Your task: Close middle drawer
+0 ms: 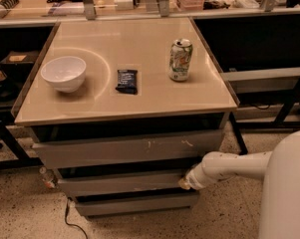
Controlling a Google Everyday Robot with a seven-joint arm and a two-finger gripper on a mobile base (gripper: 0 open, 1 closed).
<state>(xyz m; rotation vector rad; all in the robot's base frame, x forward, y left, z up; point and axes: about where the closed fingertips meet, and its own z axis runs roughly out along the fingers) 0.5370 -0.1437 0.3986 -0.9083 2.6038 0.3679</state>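
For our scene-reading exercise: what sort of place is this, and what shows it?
Probably a robotics lab or workshop: a cluttered bench stands behind, a bowl and can are set out on a drawer cabinet, and a robot's gripper sits at the right end of the middle drawer.

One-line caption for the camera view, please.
Gripper at the right end of the middle drawer front; bowl, dark packet and can on the cabinet top.

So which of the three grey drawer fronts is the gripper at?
The middle drawer: the gripper sits at its right end. Its front is plain, unlike the scratched top front above and the narrower lowest front below.
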